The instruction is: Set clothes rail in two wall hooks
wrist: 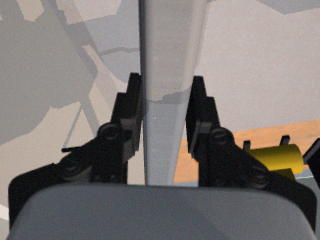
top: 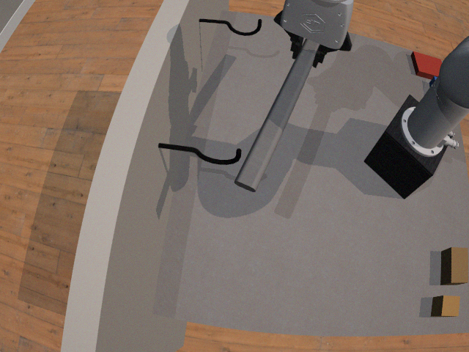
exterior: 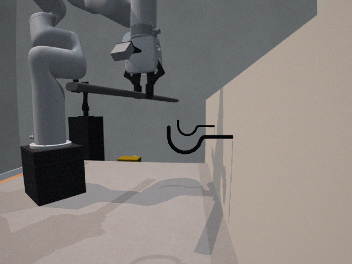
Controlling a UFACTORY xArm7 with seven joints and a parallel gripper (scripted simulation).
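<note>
The grey clothes rail point(top: 280, 105) point(exterior: 108, 90) point(wrist: 172, 50) is held in the air by my gripper point(top: 307, 56) point(exterior: 143, 92) point(wrist: 165, 92), which is shut on it. The rail runs at a slant to the wall. Its far end is nearer the wall, just beside the open tip of one black wall hook point(top: 177, 147) point(exterior: 205, 125) in the top view. Its other end is farther from the wall. The second wall hook point(top: 214, 20) point(exterior: 219, 137) is empty too. In the exterior view the rail is higher than both hooks and touches neither.
The wall point(top: 94, 212) point(exterior: 284, 142) carries the hooks. The arm's black base block point(top: 397, 163) point(exterior: 56, 176) stands opposite. A black pedestal point(exterior: 86, 136) with a slim stand is behind it. A red block point(top: 426, 64) and two tan blocks point(top: 458, 265) point(top: 451, 306) lie at the right.
</note>
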